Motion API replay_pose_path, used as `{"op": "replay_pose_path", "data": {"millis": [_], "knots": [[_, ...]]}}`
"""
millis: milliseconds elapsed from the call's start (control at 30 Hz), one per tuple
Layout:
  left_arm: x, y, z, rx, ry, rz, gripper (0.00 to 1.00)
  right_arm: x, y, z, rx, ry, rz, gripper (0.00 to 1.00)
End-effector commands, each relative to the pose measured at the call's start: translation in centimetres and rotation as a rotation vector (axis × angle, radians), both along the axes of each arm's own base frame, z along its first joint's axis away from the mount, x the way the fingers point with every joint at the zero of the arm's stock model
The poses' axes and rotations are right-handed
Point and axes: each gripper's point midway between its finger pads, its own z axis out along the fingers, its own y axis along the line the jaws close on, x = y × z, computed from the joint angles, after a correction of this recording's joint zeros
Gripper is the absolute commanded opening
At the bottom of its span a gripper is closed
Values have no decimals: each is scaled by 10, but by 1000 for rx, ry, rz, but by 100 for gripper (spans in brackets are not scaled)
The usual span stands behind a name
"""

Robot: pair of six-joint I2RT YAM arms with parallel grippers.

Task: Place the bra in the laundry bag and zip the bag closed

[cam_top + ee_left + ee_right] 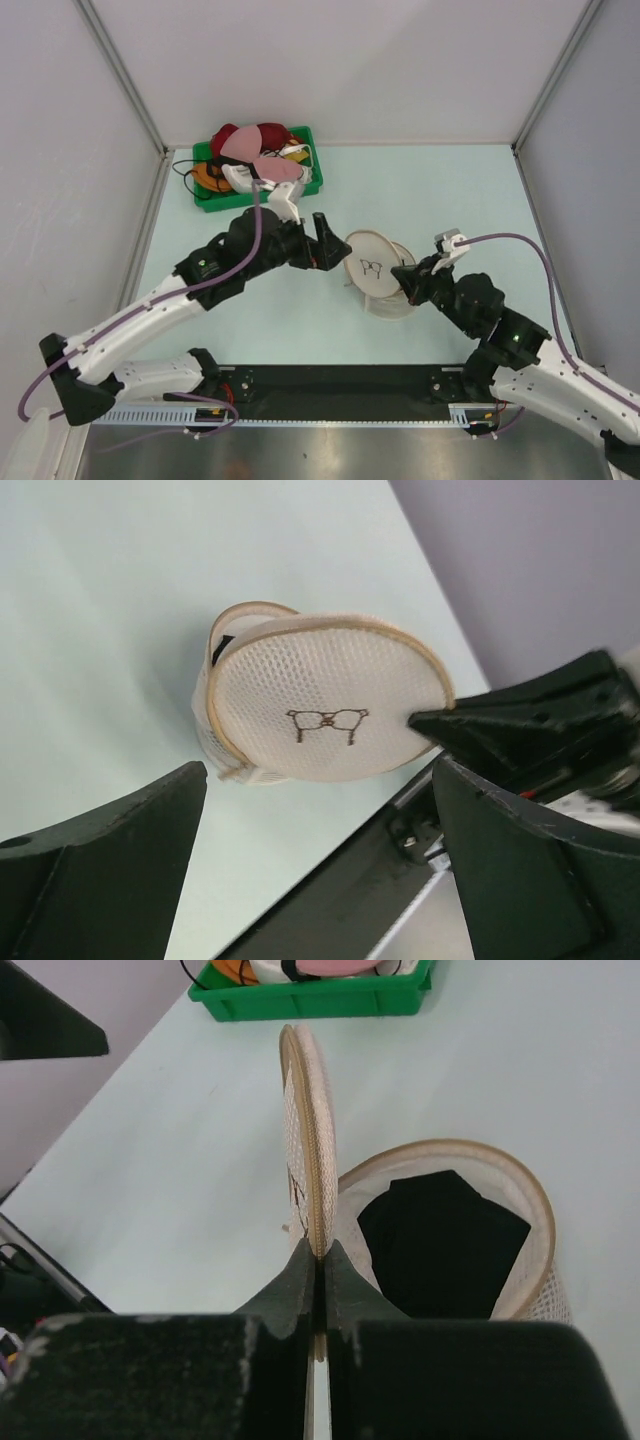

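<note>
Nearest us, the right gripper (318, 1252): jaws pinched tight on the rim of the lid (308, 1130), which stands upright on edge. Bra (440, 1235): black, tucked down inside the laundry bag (535, 1210), whose mouth we record as unzipped and wide. Bag: cream mesh, resting on the pale table (150, 1160). Left gripper (333, 245): jaws spread wide, holding nothing, just beside the lid's printed outer face. Green bin (313, 175): we note it at the far left, heaped with red, pink and orange garments, well apart from the bag.
</note>
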Motion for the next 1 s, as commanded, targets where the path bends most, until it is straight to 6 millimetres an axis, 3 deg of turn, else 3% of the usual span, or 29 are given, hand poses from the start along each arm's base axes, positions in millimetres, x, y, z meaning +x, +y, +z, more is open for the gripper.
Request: {"op": "replay_pose_path", "data": {"millis": [0,33,100,133,167,267,367,433,467,533,600,767,833,967], "knots": [[10,-29,-19,134,-165,-216,100,-13,-3,-7,127,222,54,0],[14,-35,-37,170,-143,-242,99,-10,-6,-12,136,252,42,0],[20,-42,-53,222,-126,-288,99,-5,-7,-20,170,329,35,0],[25,-50,-74,257,-86,-319,99,-3,-7,-24,176,350,32,0],[29,-55,-79,263,-79,-334,99,-4,-6,-32,179,387,48,0],[48,-56,-114,299,22,-343,99,3,-11,-47,196,461,39,0],[60,-69,-133,226,77,-404,100,9,-20,-62,194,553,23,0],[65,-79,-134,212,92,-445,99,15,-27,-71,211,619,24,0],[66,-82,-154,235,136,-467,99,17,-29,-72,219,634,25,0],[65,-95,-157,200,157,-515,99,24,-36,-73,237,657,34,0],[66,-102,-173,188,219,-521,82,32,-38,-74,229,690,29,0],[59,-108,-179,123,303,-491,35,58,-50,-81,146,735,-28,6],[49,-105,-179,99,326,-484,28,69,-58,-81,124,753,-76,10],[30,-109,-167,34,348,-469,1,87,-63,-91,92,797,-119,16]]}}
